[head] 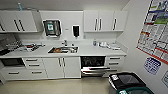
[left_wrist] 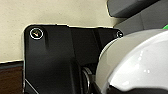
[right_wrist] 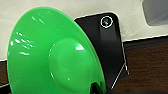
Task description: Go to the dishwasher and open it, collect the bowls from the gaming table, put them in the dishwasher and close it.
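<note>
the dishwasher (head: pixel 93 65) stands open under the counter (head: pixel 100 51), ready for loading. a green bowl (right_wrist: pixel 50 55) and a white bowl (left_wrist: pixel 135 62) ride near the wrists; i cannot tell either gripper's state.

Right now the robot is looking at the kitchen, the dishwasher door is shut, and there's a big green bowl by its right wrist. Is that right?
Not quite. The dishwasher door is open, folded down, with its dark inside showing in the head view. The rest holds: the kitchen is ahead, and the big green bowl is at the right wrist.

Steel sink (head: pixel 63 49), white wall cabinets (head: pixel 105 21), dark bins (head: pixel 126 80), wall posters (head: pixel 155 30)
</note>
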Motion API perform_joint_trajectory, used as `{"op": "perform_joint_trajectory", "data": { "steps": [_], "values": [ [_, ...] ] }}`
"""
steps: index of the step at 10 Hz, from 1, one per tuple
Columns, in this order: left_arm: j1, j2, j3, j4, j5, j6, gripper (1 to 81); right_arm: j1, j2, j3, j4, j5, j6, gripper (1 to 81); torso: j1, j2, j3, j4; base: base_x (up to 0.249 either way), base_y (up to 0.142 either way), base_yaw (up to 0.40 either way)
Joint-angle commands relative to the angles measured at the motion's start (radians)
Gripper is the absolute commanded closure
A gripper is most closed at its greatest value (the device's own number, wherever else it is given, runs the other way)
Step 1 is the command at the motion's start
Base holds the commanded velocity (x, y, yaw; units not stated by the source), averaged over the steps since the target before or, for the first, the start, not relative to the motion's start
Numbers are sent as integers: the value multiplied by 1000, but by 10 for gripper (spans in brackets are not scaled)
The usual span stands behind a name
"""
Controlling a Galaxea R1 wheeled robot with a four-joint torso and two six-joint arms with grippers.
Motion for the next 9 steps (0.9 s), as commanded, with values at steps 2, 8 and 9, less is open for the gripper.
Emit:
{"op": "perform_joint_trajectory", "data": {
  "steps": [2, 8, 9],
  "values": [
    [-53, -6, 17, 6, 3, 0, 811, 55, -10, 6, -2, -83, -7, 811, 0, 0, 0, 0, 124, 0, 0],
    [-53, -9, 17, 6, -13, -1, 811, 56, -10, 6, -2, -83, -7, 811, 0, 0, 0, 0, 114, 62, 0],
    [-53, -10, 17, 6, -13, -1, 811, 55, -10, 6, -2, -83, -5, 811, 0, 0, 0, 0, 113, 62, 0]
  ]
}}
